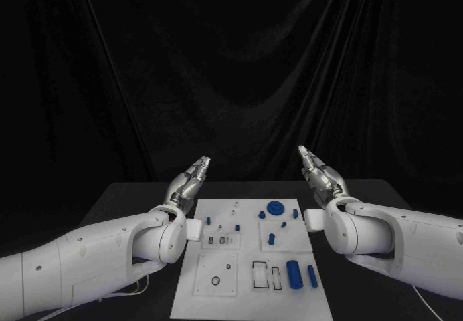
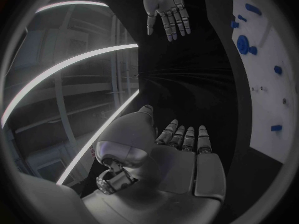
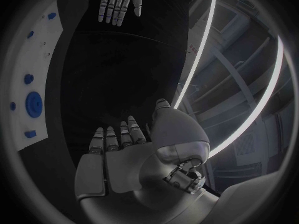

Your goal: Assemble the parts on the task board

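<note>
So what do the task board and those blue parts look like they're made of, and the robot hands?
The task board looks like matte white plastic, flat with shallow recessed outlines. The blue parts look like smooth moulded or printed plastic, evenly coloured. The left robot hand and right robot hand look like satin silver metal or metallised plastic; which one is unclear.

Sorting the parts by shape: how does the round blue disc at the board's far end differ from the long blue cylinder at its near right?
The round blue disc is flat and circular; the long blue cylinder is slender, lying lengthwise. The disc sits farther away, between the raised hands. Both are blue and rest on the white task board.
</note>
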`<state>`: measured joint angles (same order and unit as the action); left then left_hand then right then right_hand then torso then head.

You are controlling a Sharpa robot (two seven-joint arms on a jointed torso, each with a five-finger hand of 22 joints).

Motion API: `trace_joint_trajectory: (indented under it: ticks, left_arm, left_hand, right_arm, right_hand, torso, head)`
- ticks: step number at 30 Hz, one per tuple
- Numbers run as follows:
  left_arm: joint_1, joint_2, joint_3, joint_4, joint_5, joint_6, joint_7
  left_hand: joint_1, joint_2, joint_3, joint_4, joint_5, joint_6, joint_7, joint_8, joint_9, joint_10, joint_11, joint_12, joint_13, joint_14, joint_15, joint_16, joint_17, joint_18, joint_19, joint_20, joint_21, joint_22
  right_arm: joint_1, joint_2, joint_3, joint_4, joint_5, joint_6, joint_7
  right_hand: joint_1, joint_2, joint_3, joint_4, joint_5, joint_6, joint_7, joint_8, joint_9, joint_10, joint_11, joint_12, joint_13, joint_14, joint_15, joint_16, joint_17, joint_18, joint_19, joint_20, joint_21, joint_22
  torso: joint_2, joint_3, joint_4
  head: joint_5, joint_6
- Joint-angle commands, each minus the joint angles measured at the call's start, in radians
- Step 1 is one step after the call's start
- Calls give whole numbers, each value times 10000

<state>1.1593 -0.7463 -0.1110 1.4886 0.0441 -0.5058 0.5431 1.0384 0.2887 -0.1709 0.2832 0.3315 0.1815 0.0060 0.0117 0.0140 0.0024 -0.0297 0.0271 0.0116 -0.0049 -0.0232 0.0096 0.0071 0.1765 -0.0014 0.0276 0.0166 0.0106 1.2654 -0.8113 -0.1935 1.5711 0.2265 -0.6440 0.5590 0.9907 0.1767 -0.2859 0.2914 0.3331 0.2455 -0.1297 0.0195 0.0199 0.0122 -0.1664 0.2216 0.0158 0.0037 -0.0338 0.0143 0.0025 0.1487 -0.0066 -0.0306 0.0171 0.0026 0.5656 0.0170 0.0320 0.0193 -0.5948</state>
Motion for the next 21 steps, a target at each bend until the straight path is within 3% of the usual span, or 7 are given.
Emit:
trace_joint_trajectory:
  ticks: [1,7,14,18,19,20,21]
  left_arm:
    - [240,89,-149,-169,456,2333,783]
    - [768,265,-646,-551,803,4301,1240]
    - [1079,369,-938,-776,1007,5460,1510]
    - [1143,390,-999,-823,1049,5699,1566]
    - [1146,391,-1001,-825,1050,5709,1568]
    - [1148,-175,-1002,-695,732,6524,1745]
    - [1151,-203,-1002,-656,724,6525,1731]
  left_hand:
    - [129,20,-57,107,147,141,-35,155,127,12,-50,150,-16,49,-101,-96,-71,-363,14,116,-166,-106]
    - [189,-39,-111,90,112,142,-78,153,126,7,-83,148,-17,49,-89,-96,-71,-298,14,204,-166,-106]
    - [419,-81,-189,86,144,148,-139,151,125,-2,-125,140,-21,49,-69,-96,-71,-161,14,388,-166,-106]
    - [592,-47,-263,99,167,105,-170,142,119,-11,-147,119,-28,49,60,-96,-71,-44,14,653,-166,-106]
    - [593,-21,-316,104,166,65,-215,138,114,-17,-191,100,-32,49,314,-96,-71,-44,14,829,-166,-106]
    - [593,-15,-328,104,165,53,-227,137,113,-17,-200,101,-33,49,402,-96,-71,-72,14,872,-166,-106]
    - [601,-1,-354,101,182,47,-239,138,113,-19,-196,107,-32,49,578,-96,-71,-145,14,963,-166,-106]
  right_arm:
    - [140,-35,-86,36,1089,776,416]
    - [181,-41,-123,37,1149,812,432]
    - [181,-41,-123,37,1149,812,432]
    - [181,-41,-123,37,1149,812,432]
    - [181,-41,-123,37,1149,812,432]
    - [298,-308,-123,-195,-503,1609,-140]
    - [323,-347,-123,-187,-686,1609,-155]
  right_hand:
    - [272,-13,-191,-10,226,113,-5,146,117,-57,-31,138,136,-37,-1658,-143,-25,179,66,-715,-171,-26]
    - [380,-44,-202,-17,191,148,174,153,122,-62,230,182,139,-37,-1322,-143,-25,92,66,-485,-171,-26]
    - [513,-105,-217,-25,171,201,431,160,128,-54,574,257,145,-37,-807,-143,-25,128,66,85,-171,-26]
    - [766,-143,-188,-56,223,298,583,177,142,-37,733,341,156,12,255,-18,31,-233,66,756,-171,-26]
    - [876,-170,-173,-63,254,364,688,188,149,-23,884,411,164,27,409,27,46,-303,66,850,-171,-26]
    - [876,-170,-173,-63,254,364,688,188,149,-23,884,411,164,27,409,27,46,-303,66,850,-171,-26]
    - [1009,-219,-156,-95,281,390,727,190,150,-9,1101,477,171,36,458,62,57,-301,66,921,-171,-26]
  torso:
    - [4,5,9]
    - [4,5,9]
    - [4,5,9]
    - [4,5,9]
    - [4,5,9]
    - [24,7,31]
    - [34,10,22]
  head:
    - [0,-3]
    - [0,-3]
    - [0,-3]
    - [0,-3]
    - [0,-3]
    - [-109,-982]
    - [-103,-1031]
